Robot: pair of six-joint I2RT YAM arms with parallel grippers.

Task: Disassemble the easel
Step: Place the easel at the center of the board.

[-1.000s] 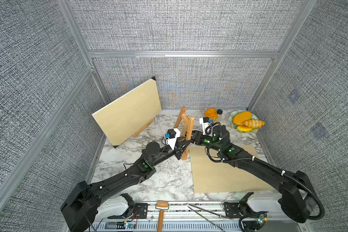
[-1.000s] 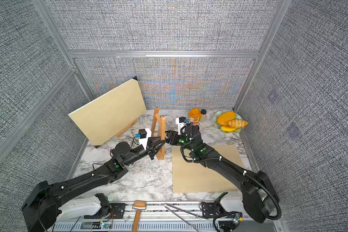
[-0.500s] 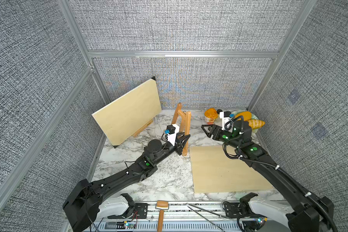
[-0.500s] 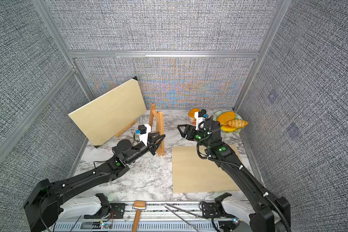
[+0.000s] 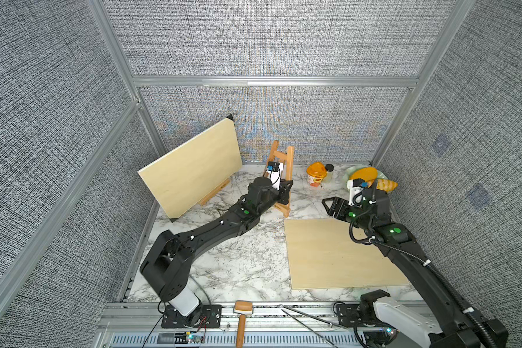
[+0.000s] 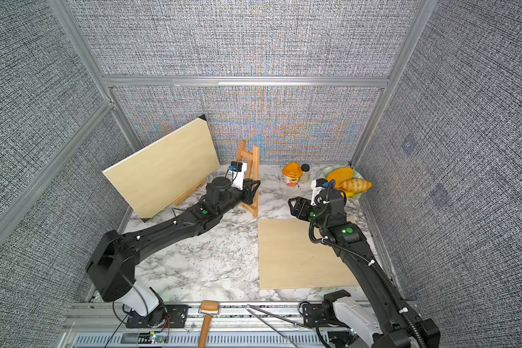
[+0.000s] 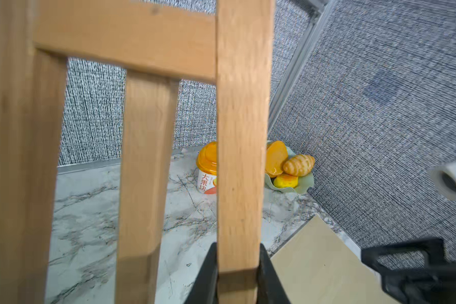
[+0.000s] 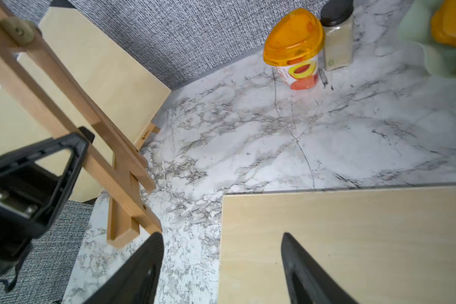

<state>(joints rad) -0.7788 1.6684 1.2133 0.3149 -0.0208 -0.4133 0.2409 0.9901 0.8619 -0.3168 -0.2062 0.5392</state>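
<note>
One easel (image 7: 244,136) leg is clamped in my left gripper (image 7: 237,265), my right gripper (image 8: 221,237) gapes empty near the far edge of the flat board (image 8: 353,237), bare tabletop (image 8: 248,147) between; easel's middle hidden.

Enclosure of grey woven-fabric panels: back wall (image 5: 268,39) at 12 o'clock, side walls (image 5: 43,135) at 9 and 3 o'clock. An aluminium crossbar (image 5: 271,81) runs across the back wall, with aluminium posts (image 5: 151,129) in both back corners. Two faint bluish square patches (image 5: 440,144) on the 3 o'clock wall. Work surface is a white marble-pattern tabletop (image 5: 238,265) with grey veins. Slotted aluminium rail (image 5: 133,311) along the 6 o'clock edge. Light is bright and even, shadows soft. No window in view.
</note>
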